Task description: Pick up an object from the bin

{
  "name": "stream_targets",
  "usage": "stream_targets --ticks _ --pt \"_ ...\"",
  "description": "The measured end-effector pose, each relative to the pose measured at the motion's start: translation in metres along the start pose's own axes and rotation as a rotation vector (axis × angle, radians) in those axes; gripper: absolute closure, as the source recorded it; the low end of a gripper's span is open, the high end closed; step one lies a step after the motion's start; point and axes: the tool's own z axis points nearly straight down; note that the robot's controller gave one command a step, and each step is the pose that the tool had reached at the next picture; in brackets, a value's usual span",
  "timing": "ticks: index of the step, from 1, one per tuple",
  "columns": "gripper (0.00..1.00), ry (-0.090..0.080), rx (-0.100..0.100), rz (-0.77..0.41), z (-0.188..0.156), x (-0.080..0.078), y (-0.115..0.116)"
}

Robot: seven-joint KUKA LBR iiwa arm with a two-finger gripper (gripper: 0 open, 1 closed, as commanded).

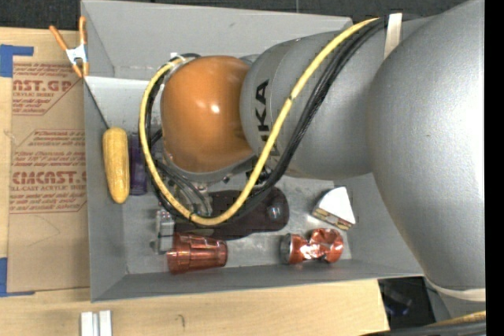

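Observation:
My gripper (164, 230) reaches down at the bin's front left, just below the arm's orange dome. Right beside it, by the front wall, a copper-red ribbed cylinder (197, 253) lies on its side. A long black object (256, 215) lies just right of the gripper, partly hidden under the arm's cables. A yellow corn-cob-shaped thing (116, 164) rests along the left wall, with a purple thing (138, 169) next to it, partly hidden by the arm.
A crumpled red can (313, 247) lies at the front, right of centre. Behind it sits a white wedge with a brown edge (335, 205). The arm and its dome cover the middle and back of the bin.

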Motion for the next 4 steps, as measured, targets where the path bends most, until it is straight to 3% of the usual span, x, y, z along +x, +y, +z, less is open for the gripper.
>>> stream_targets --ticks 1,2,3,4 --pt "0.0 -0.007 -0.002 0.002 -0.004 -0.002 -0.001" --pt "0.0 -0.012 -0.005 -0.001 0.058 -0.001 -0.051" --pt "1.0 -0.012 -0.004 0.136 0.106 -0.013 -0.058" --pt "1.0 -0.012 -0.004 0.136 0.106 -0.013 -0.058"
